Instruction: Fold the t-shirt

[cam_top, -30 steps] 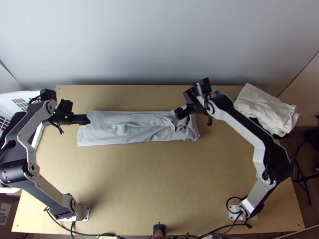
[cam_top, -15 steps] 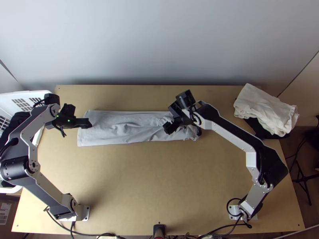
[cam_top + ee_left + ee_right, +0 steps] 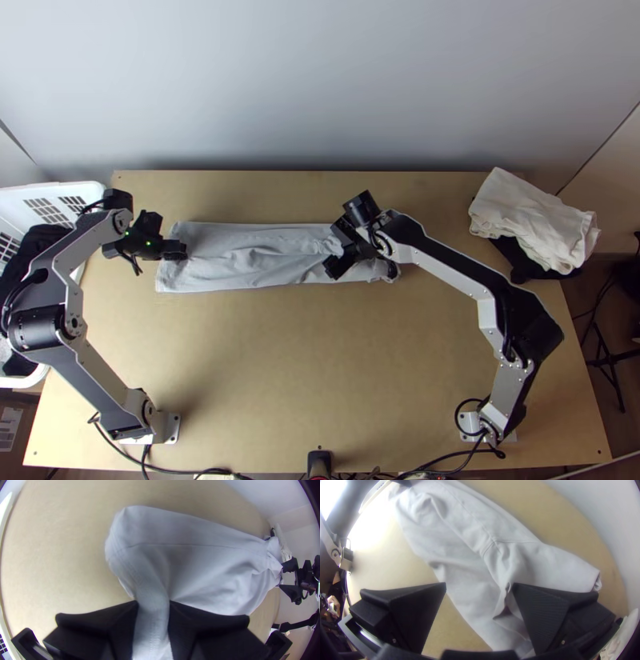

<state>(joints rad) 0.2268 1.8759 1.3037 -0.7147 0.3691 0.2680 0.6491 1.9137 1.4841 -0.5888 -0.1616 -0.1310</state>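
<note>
Clamps the pale grey fabric t-shirt [image 3: 264, 256] by its left end in the flat-fingered black left gripper [image 3: 153, 603]; holds the matching right gripper [image 3: 479, 585] spread near the right end. Lies far on the light wooden table [image 3: 280, 384], seemingly narrowed lengthwise, awaiting crosswise folds.

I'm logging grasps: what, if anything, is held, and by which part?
The left gripper grips the t-shirt by its stitched end; the right gripper holds nothing.
</note>
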